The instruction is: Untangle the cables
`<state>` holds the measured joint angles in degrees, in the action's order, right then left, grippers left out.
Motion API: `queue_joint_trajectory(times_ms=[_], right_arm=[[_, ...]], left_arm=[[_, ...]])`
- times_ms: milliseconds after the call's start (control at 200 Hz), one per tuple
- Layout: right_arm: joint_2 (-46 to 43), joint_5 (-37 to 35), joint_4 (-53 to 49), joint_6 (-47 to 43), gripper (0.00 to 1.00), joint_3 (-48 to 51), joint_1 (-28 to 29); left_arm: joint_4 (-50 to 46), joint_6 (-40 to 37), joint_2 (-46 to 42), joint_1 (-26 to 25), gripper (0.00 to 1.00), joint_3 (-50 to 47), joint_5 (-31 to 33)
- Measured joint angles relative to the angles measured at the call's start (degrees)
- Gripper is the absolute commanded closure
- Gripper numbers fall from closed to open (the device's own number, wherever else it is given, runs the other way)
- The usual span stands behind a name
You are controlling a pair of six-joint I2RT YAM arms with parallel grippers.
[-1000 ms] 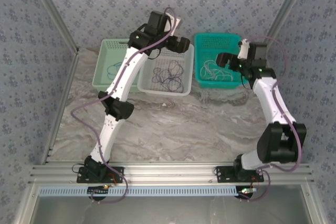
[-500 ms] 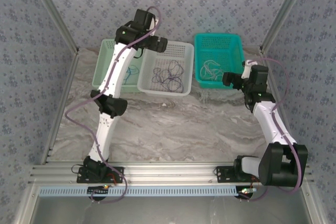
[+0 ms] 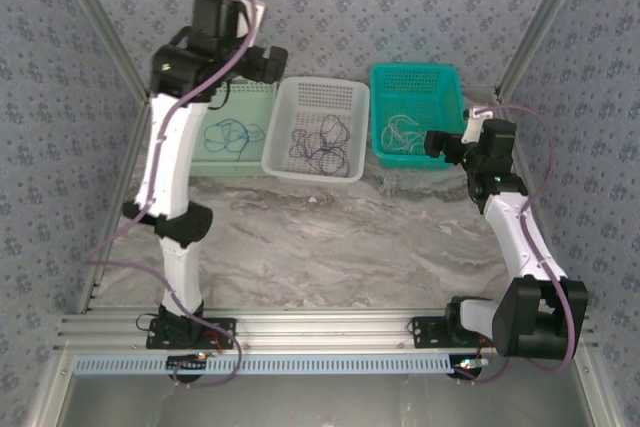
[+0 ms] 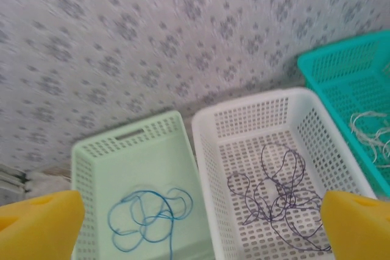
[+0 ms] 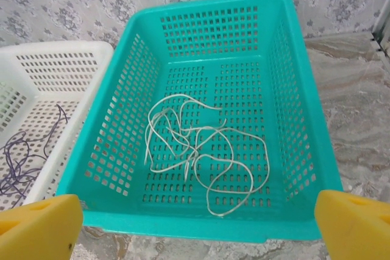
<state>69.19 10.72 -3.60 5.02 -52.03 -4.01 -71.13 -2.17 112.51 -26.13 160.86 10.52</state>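
Observation:
Three cables lie in separate baskets at the back of the table. A blue cable (image 3: 230, 135) (image 4: 146, 220) loops in the light green basket (image 3: 230, 169). A dark purple cable (image 3: 320, 142) (image 4: 280, 193) sits in the white basket (image 3: 312, 173). A whitish cable (image 3: 403, 132) (image 5: 204, 150) rests in the teal basket (image 3: 415, 72). My left gripper (image 3: 262, 59) (image 4: 201, 226) hangs open, high above the green basket's back edge, holding nothing. My right gripper (image 3: 437, 142) (image 5: 198, 226) is open and empty at the teal basket's near right side.
Patterned walls close in the back and both sides. The marble table (image 3: 340, 237) stretches in front of the baskets. The three baskets stand side by side, touching. Mauve arm cables (image 3: 130, 242) trail along both arms.
My left arm has swung left and upward, from over the white basket to above the green one. My right gripper has drawn back from over the teal basket toward its near edge.

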Motion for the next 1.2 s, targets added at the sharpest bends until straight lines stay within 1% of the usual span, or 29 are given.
queue_joint_trajectory(times_ms=[65,125,280,340,455,570,680,765,860,929,974,1059,1204], right_arm=[[0.0,0.6,0.0,-0.2,0.0,-0.3,0.0],[0.0,0.9,0.0,-0.2,0.0,-0.3,0.0],[-0.1,1.8,0.1,-0.2,0.0,-0.3,0.0],[-0.2,2.0,0.2,-0.3,0.0,-0.3,0.0],[-0.4,1.9,1.0,-1.3,0.0,0.1,0.0],[-1.0,1.3,3.5,-1.7,0.0,2.8,0.0],[-2.0,-0.1,7.3,-2.1,0.0,7.6,0.0],[-2.6,-1.5,10.5,-2.1,0.0,11.5,0.0],[-2.6,-2.5,14.7,-2.4,0.0,14.9,-0.1],[-2.2,-2.9,17.2,-2.6,0.0,16.1,-0.2],[-1.5,-3.1,19.2,-2.6,0.0,16.5,-0.2],[0.0,-3.1,23.1,-2.8,0.0,17.4,-0.2],[2.6,-3.1,26.8,-3.2,0.0,18.4,-0.2]], left_arm=[[3.6,-0.7,-7.7,0.0,0.0,-8.0,-0.5],[9.7,-1.4,-16.6,0.2,0.0,-19.7,-1.2],[31.9,-3.7,-42.0,0.9,0.01,-59.5,-1.7],[37.3,-3.8,-48.4,2.3,0.01,-71.4,-1.5],[43.1,-3.6,-55.1,5.7,0.01,-85.8,-0.6],[49.4,-3.3,-57.9,8.0,0.0,-98.9,0.2],[57.1,-3.3,-59.7,10.6,0.01,-113.6,0.5],[64.5,-2.7,-61.5,14.6,0.0,-124.8,-0.5],[73.8,-1.0,-61.6,19.7,0.01,-134.2,-2.3],[79.4,0.5,-59.8,22.7,0.01,-138.1,-3.5],[82.6,1.2,-57.5,23.7,0.01,-139.1,-3.9],[87.9,1.4,-53.1,24.2,0.0,-139.3,-4.8],[97.0,1.4,-46.9,24.7,0.01,-139.5,-6.5]])
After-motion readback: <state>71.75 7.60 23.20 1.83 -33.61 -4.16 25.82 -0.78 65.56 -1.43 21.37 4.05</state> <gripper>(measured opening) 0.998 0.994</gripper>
